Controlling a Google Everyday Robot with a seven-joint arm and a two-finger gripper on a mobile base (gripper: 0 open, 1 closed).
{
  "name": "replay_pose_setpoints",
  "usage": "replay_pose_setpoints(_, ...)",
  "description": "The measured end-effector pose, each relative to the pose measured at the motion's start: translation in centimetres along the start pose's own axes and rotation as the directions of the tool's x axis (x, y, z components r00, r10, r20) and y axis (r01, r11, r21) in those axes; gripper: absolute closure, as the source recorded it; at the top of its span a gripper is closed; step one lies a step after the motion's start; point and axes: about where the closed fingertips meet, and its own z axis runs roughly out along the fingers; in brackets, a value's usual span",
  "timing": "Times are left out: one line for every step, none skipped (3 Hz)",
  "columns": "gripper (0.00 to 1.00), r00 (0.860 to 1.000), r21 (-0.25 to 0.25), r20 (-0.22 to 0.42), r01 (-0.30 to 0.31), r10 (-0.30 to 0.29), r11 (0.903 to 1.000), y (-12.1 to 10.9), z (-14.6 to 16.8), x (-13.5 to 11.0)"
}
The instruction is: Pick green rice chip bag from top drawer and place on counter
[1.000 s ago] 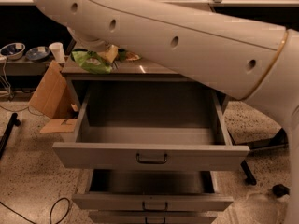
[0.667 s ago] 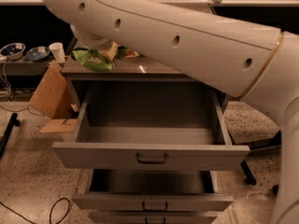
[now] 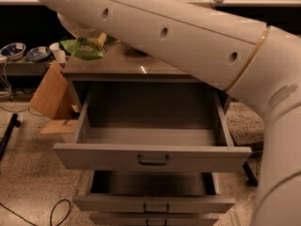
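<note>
So the gripper [image 3: 92,41] is way up at the top left of the view, tucked behind the robot's big white arm [image 3: 164,36], which sweeps across the whole upper part of the shot. Honestly can't tell if it's clamped or loose, since the arm hides most of it. Right up against it on the lower left is the green rice chip bag [image 3: 81,49], bright green and crumpled, sitting over the left edge of the counter [image 3: 141,65], toward the front. Whether the bag is actually resting on the surface or hanging just off it, no idea from this angle. The counter itself is glossy and dark, with a little glare spot near the middle. Below it the top drawer [image 3: 150,157] stands wide open, grey all over, with a thin black handle [image 3: 153,160] at the centre of its front panel. Under that, a lower drawer [image 3: 150,204] is partly open too. Off to the left there's a cardboard piece [image 3: 49,95] leaning by the cabinet, a white cup [image 3: 57,53] and two bowls [image 3: 12,51] on a low shelf behind, and a black cable [image 3: 56,211] looped on the speckled floor.
</note>
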Motion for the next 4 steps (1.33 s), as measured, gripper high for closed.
replay_pose_setpoints(1.00,0.997,0.044,0.009,0.073,-0.073,0.9964,-1.7,1.0,0.4)
replay_pose_setpoints(1.00,0.990,0.079,0.024,0.138,-0.140,0.9873,-3.0,2.6,0.4)
replay_pose_setpoints(1.00,0.982,0.106,0.043,0.179,-0.184,0.9782,-3.9,4.2,0.4)
replay_pose_setpoints(0.84,0.978,0.118,0.070,0.188,-0.197,0.9752,-4.2,5.7,0.3)
